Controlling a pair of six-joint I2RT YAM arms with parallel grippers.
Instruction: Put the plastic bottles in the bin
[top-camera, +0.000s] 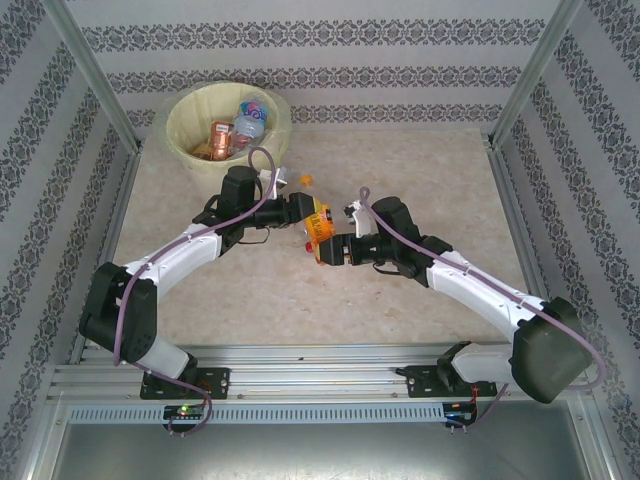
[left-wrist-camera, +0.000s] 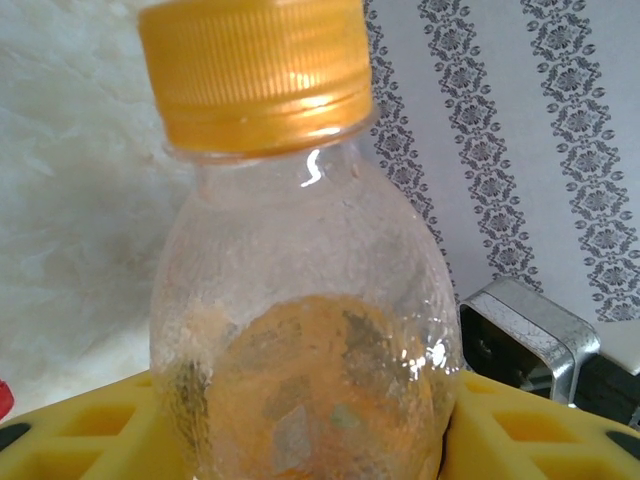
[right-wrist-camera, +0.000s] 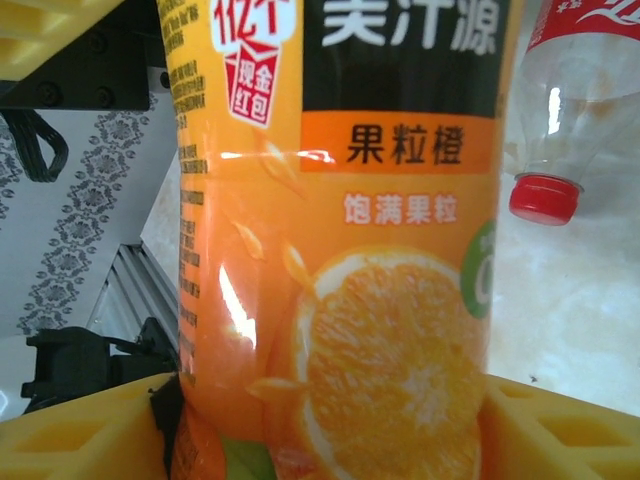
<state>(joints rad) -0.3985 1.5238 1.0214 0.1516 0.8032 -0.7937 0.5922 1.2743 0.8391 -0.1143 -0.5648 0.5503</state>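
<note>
The bin (top-camera: 228, 125), at eleven o'clock on the table (top-camera: 420, 180), holds a few plastic bottles (top-camera: 235, 132). At the centre, the orange bottle (top-camera: 320, 230) is between both claws. The left gripper (top-camera: 303, 213) is closed on its shoulder, under the orange cap (left-wrist-camera: 255, 70). The right gripper (top-camera: 334, 248) has its fingers beside the label (right-wrist-camera: 340, 250); whether it grips, I cannot tell. The right wrist view reads "美汁源" and "果粒橙", with a red-capped bottle (right-wrist-camera: 570, 110) at two o'clock.

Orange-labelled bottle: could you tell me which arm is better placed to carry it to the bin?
Left. Its gripper clasps the orange-labelled bottle below the cap, and the bin stands far-left, on that arm's side; the right gripper is farther away.
</note>
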